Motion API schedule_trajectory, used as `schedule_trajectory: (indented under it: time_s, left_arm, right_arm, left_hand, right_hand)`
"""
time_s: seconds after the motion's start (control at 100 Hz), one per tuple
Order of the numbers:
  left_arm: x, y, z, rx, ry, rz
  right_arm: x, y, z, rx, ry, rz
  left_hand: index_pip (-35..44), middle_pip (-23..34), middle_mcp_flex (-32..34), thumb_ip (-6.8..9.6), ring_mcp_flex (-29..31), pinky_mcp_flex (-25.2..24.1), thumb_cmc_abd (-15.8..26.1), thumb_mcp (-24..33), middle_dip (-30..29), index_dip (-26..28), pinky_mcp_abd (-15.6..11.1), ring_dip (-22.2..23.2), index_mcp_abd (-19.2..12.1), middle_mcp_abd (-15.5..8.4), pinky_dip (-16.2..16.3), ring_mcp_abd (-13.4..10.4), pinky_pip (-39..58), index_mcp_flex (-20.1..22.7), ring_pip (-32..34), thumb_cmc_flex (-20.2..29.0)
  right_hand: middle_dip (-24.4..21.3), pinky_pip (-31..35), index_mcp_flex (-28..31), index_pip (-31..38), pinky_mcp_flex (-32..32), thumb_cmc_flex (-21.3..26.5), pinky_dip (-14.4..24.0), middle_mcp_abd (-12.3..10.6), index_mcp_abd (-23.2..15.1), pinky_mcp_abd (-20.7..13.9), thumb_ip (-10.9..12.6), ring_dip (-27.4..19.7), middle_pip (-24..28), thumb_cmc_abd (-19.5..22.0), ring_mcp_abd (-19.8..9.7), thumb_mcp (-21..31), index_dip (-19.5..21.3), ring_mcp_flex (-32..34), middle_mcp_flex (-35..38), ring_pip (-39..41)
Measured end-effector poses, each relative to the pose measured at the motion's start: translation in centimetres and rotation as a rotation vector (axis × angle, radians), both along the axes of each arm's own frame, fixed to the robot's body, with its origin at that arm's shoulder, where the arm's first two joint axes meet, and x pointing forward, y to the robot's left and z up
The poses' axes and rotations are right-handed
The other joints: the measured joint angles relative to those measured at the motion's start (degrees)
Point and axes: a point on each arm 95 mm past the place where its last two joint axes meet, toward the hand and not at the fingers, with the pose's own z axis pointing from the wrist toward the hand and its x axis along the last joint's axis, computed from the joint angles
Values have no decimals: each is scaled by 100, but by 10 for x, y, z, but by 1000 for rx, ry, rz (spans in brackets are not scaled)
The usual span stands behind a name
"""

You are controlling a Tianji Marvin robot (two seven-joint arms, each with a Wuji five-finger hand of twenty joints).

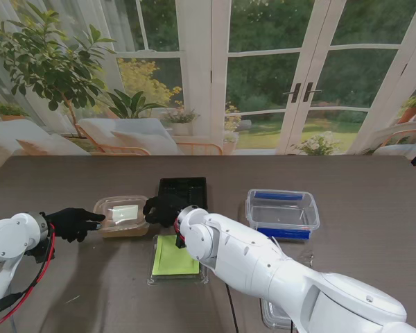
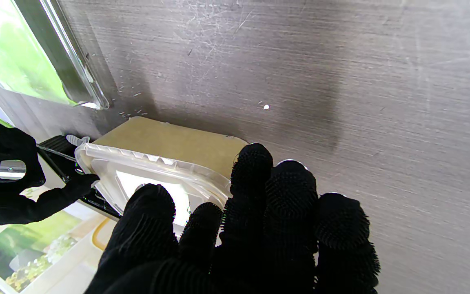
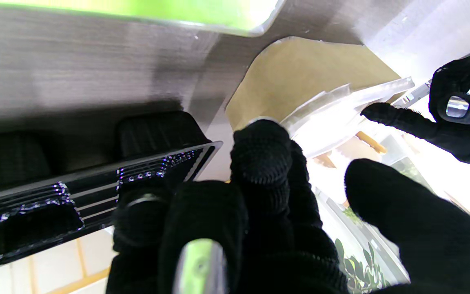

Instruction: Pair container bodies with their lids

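dark wood-grain table (image 1: 374, 180); glass doors (image 1: 291, 69), potted plant (image 1: 48, 62), maybe loungers (image 1: 125, 135) beyond.

tan container (image 1: 122, 227) wearing a clear lid (image 1: 121, 211) sits left of the black tray (image 1: 184, 189).

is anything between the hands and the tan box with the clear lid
Nothing visible. The left hand sits at the left end of the tan box and the right hand at its right end, both reaching the clear lid. The black tray lies beside the right hand, not in the gap.
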Motion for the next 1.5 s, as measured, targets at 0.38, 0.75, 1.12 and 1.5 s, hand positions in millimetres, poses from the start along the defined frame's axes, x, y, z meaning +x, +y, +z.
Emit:
schedule_trajectory:
  time_s: [0.38,0.75,1.12,1.5]
  left_arm:
    - [-1,0,-1,-6,14,2]
    - [-3,0,-3,-6,29,5]
    - [-5,1,-1,22,28,-12]
    - [0,0,9,37,3,-24]
  right_arm:
    - [0,-2,-2,-4,6,2]
    - [-1,-3,-3,-7,11,10]
    - [-1,-2,-1,-2,8,10]
    - [-1,0,5,3,5,12]
  left_hand:
    - [-100,0,-1,0,0,0,0,0,0,-34,0,0,0,0,0,0,0,-50,0,0]
    - [-297,0,-1,0,0,-1,0,0,0,-54,0,0,0,0,0,0,0,-180,0,0]
    - [-112,0,-2,0,0,-3,0,0,0,-46,0,0,-113,0,0,0,0,-168,0,0]
    - [681,0,-2,0,0,-4,0,0,0,310,0,0,180,0,0,0,0,285,0,0]
  right_hand:
    - [0,0,-14,-46,0,0,0,0,-106,2,0,-1,0,1,1,0,-5,0,0,-10]
    - [0,-1,-71,-47,0,0,0,0,-85,4,0,-8,0,2,3,-1,-8,0,0,-18]
    - [0,-4,-65,-48,0,-1,-1,0,-33,5,0,-12,-2,4,4,-6,-8,0,0,-40]
    - [0,-6,49,57,1,-6,-3,0,244,5,0,-48,-54,5,4,-17,-1,0,0,-43]
